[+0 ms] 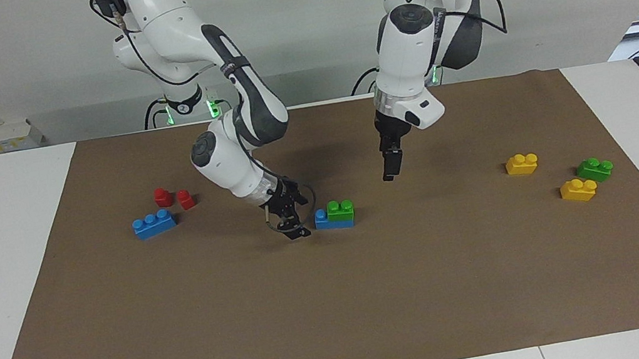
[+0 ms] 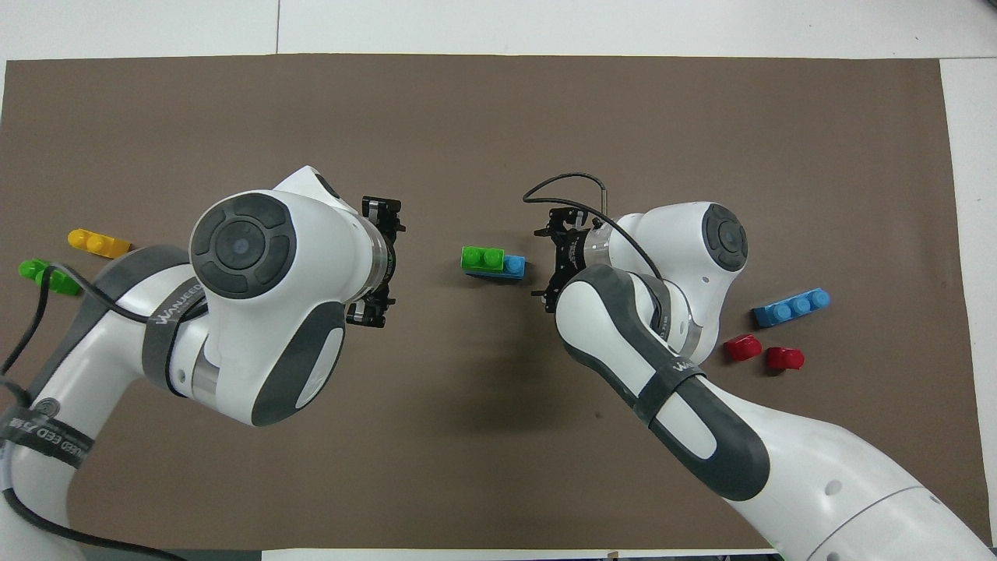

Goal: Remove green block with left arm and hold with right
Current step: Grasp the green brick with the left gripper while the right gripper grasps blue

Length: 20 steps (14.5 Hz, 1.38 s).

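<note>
green block open above, right gripper flanking, left gripper raised

A robotics lab: two white arms bolted at a mat-covered table, bare walls.

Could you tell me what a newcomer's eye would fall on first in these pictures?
The green block stacked on a blue brick mid-mat, flanked by two arms. The right gripper sits low beside the blue end, open; the left gripper hangs open above the mat nearby.
</note>
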Motion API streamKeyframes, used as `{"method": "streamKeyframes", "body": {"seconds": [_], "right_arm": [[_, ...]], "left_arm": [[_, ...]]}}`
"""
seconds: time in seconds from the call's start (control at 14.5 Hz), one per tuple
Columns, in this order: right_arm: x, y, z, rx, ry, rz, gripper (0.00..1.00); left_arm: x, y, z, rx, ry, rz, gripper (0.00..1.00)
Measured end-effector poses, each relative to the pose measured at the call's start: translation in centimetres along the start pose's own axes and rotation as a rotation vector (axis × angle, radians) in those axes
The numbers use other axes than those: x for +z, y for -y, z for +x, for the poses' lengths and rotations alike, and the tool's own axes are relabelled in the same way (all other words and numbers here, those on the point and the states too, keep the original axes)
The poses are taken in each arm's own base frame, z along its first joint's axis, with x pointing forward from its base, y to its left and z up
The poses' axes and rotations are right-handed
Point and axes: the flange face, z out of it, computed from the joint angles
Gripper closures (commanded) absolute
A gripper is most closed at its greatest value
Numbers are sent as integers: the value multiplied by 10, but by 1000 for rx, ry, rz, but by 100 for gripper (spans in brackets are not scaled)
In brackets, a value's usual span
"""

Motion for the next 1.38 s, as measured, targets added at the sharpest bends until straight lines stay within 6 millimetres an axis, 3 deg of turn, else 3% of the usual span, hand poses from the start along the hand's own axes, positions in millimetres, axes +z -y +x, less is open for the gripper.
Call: {"method": "streamKeyframes", "body": {"seconds": [0.35,0.55,0.76,0.9,0.97,1.38], "right_arm": [[20,-5,-8,9,6,22,2],[19,-4,-9,8,7,26,16],[21,-5,-10,5,6,24,45],[23,-7,-12,1,4,30,93],[24,-7,-13,0,3,29,100],[25,-7,-12,1,2,29,100]], "left_arm": [[32,-3,-27,-105,1,20,0],[39,-8,-37,-166,3,20,0],[57,-16,-55,-209,1,35,0],[77,-20,-71,-216,-4,52,0],[84,-22,-75,-218,-5,57,0],[99,-30,-78,-231,-12,68,0]]}}
